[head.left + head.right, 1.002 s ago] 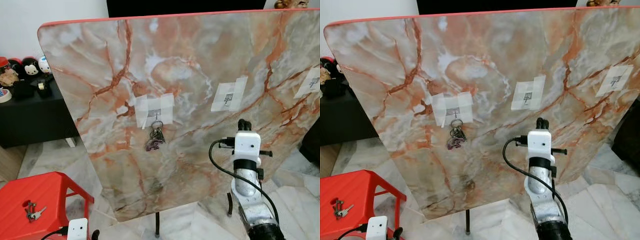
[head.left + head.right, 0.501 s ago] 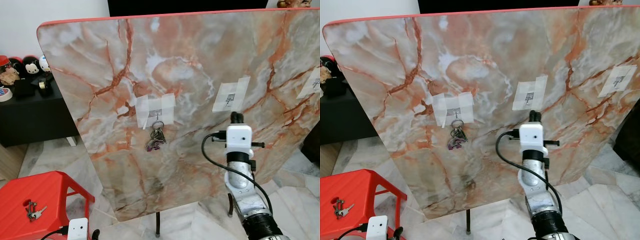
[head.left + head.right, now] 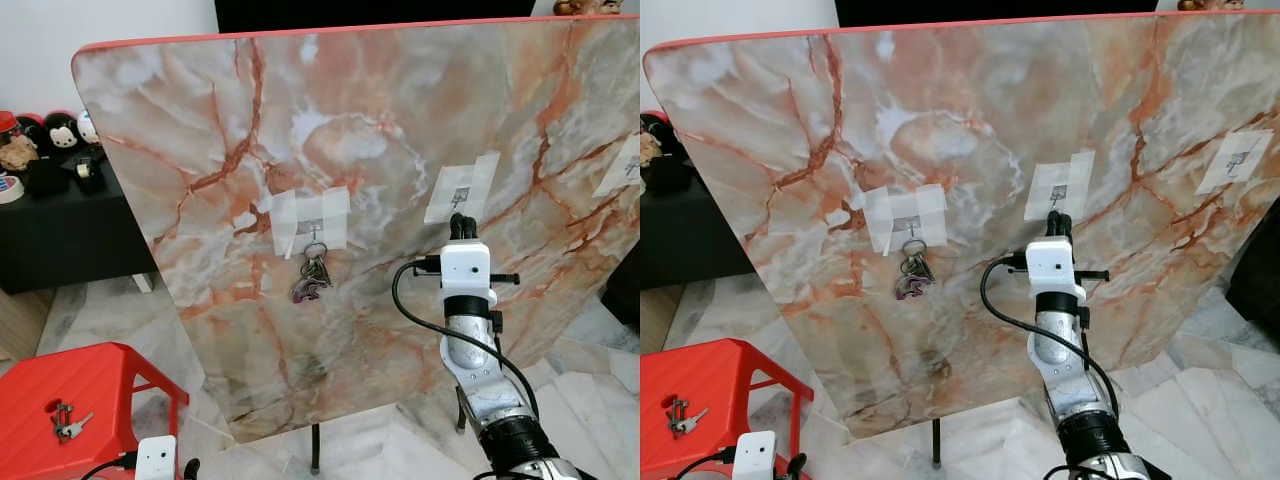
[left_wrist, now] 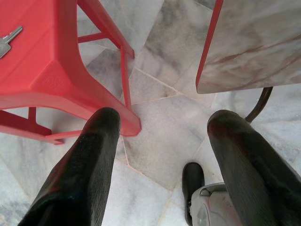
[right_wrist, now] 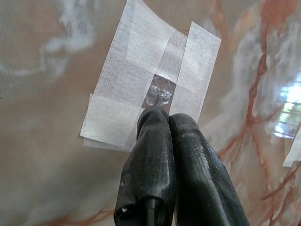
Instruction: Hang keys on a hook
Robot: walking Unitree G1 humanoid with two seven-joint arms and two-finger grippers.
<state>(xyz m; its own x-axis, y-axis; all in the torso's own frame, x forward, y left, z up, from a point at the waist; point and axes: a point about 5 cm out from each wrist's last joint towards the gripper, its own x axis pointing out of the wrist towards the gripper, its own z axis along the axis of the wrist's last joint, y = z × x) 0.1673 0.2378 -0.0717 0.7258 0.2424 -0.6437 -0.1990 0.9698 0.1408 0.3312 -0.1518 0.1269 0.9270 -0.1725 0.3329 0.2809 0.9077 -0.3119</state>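
Note:
A marble board (image 3: 380,110) stands upright with clear hooks held on by white tape. A bunch of keys (image 3: 312,278) hangs from the left hook (image 3: 313,228). My right gripper (image 3: 459,228) is raised against the board, shut, with its tips just under the middle hook (image 3: 460,194). In the right wrist view its fingers (image 5: 155,141) are pressed together and touch the clear hook (image 5: 160,93); I see no key between them. My left gripper (image 4: 162,122) hangs low and open above the floor beside a red stool (image 3: 70,395). A second set of keys (image 3: 65,421) lies on that stool.
A third taped hook (image 3: 627,165) sits at the board's right edge. A black cabinet (image 3: 70,225) with small figures stands at the back left. The board's thin metal leg (image 3: 315,450) rests on the marble floor (image 3: 400,440).
My right gripper has moved up and to the left along the board, from below and right of the middle hook to right under it. The left arm and the hanging keys have not moved.

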